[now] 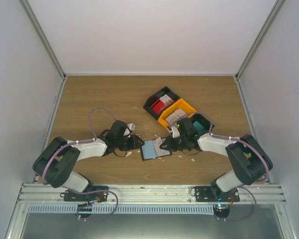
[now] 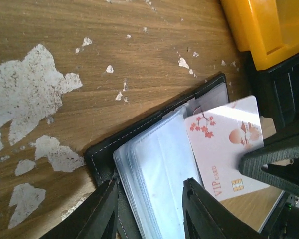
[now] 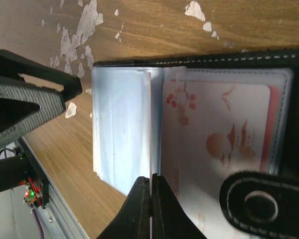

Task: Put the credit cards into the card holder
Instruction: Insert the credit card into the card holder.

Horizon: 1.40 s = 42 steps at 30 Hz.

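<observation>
The black card holder (image 1: 153,149) lies open on the table between my two grippers. In the left wrist view its clear plastic sleeves (image 2: 154,174) fan out from the black cover (image 2: 102,159). My left gripper (image 2: 149,184) is open, with its fingers either side of the sleeve stack. My right gripper (image 3: 152,178) is shut on the edge of a whitish credit card and holds it upright. Another whitish credit card (image 3: 219,139) with red blossoms lies on the holder's other half, partly in a pocket; the card in the left wrist view (image 2: 222,147) is the one in my right gripper.
Three bins stand behind the holder. A black bin (image 1: 162,103) has red-and-white cards, a yellow bin (image 1: 177,114) has whitish cards, and a black bin (image 1: 200,123) has a teal card. White crumbs (image 2: 25,99) and scuffs dot the wood.
</observation>
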Each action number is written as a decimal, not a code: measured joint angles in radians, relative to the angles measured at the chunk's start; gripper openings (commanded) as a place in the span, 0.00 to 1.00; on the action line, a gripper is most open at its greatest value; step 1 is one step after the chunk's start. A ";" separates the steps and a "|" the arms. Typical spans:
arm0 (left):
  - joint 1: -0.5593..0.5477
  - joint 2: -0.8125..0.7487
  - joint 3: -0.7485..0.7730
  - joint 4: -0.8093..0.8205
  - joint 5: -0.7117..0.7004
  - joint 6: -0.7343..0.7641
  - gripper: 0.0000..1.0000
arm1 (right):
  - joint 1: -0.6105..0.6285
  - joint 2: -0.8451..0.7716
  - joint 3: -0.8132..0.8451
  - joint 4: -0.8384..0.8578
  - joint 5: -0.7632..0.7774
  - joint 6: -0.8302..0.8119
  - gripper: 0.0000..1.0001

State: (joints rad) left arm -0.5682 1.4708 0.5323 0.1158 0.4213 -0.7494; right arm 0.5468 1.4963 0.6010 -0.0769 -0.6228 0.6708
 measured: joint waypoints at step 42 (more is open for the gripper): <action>-0.111 0.037 -0.028 0.045 -0.168 -0.073 0.13 | 0.015 0.170 0.043 0.027 -0.168 -0.013 0.41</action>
State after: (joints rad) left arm -0.6796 1.5082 0.5041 0.1604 0.2535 -0.8227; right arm 0.5617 1.6661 0.6437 -0.0498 -0.7906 0.6575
